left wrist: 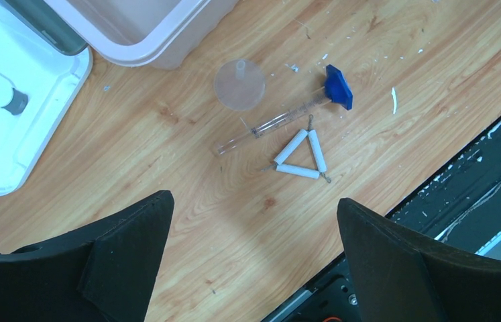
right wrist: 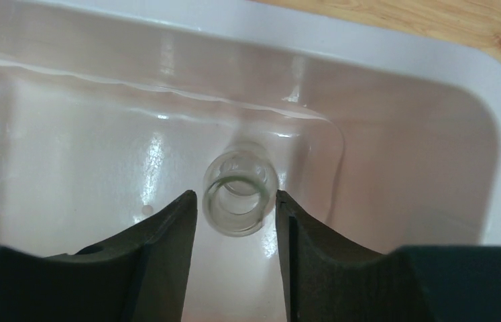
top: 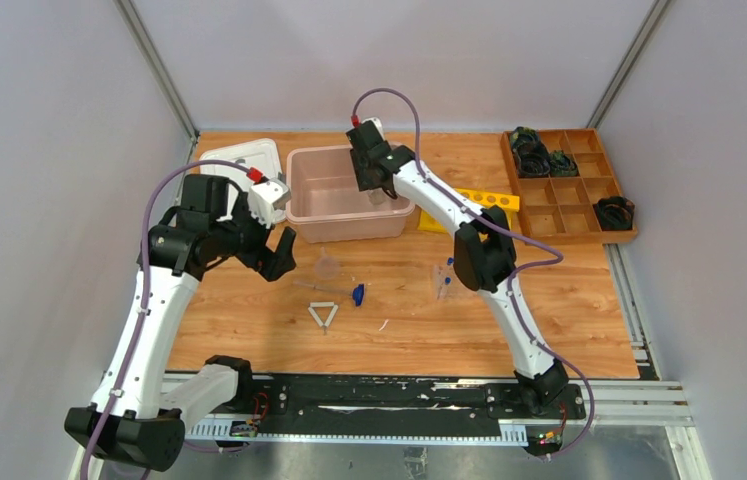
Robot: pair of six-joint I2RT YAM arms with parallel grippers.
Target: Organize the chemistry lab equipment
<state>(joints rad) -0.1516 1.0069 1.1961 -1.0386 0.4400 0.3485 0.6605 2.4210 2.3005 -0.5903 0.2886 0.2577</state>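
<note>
Risk first: the right gripper (top: 377,188) hangs inside the pink bin (top: 349,153), fingers close on either side of a clear glass vessel (right wrist: 241,176) whose mouth faces the wrist camera. We cannot tell whether they pinch it or sit loose around it. If it is let go above the bin floor, glass on hard plastic may chip or topple, and a finger brushing it on the way out could knock it over. The left gripper (left wrist: 253,201) is spread wide and empty above the table, near the white triangle (left wrist: 298,172), blue-capped tube (left wrist: 281,120) and funnel (left wrist: 239,86). We judge the tube apt to roll under a skewed pinch. Containers: we see only the vessel in the bin. The white tray (left wrist: 6,154) beside it shows a small grey piece, unclear. The wooden divided box (top: 541,192) at far right carries dark coils (top: 531,155) in several cells.
</note>
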